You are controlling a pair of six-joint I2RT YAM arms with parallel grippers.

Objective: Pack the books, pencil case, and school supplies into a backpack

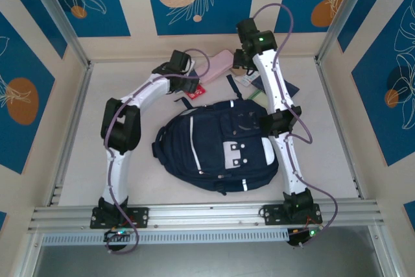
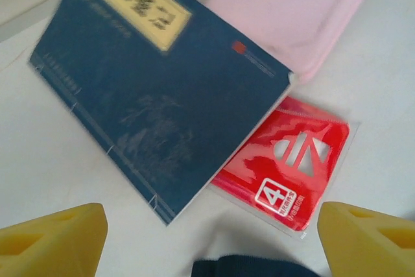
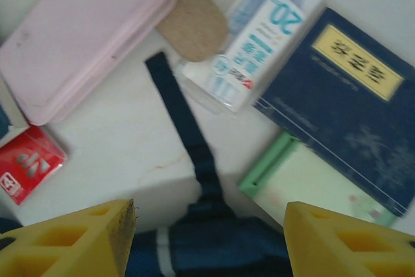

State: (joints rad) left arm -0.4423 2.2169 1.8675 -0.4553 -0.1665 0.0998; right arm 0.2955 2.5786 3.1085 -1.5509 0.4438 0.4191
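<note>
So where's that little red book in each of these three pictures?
Top view: red book just beyond the backpack's top-left edge.
Left wrist view: red book lower right, one corner under a navy book.
Right wrist view: red book at the left edge, lower half.
Shared landmark: the pink pencil case, above it in every picture.

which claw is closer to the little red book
Left. The left claw hovers just short of the red book; the right claw sits off to its right, over the backpack strap.
</note>
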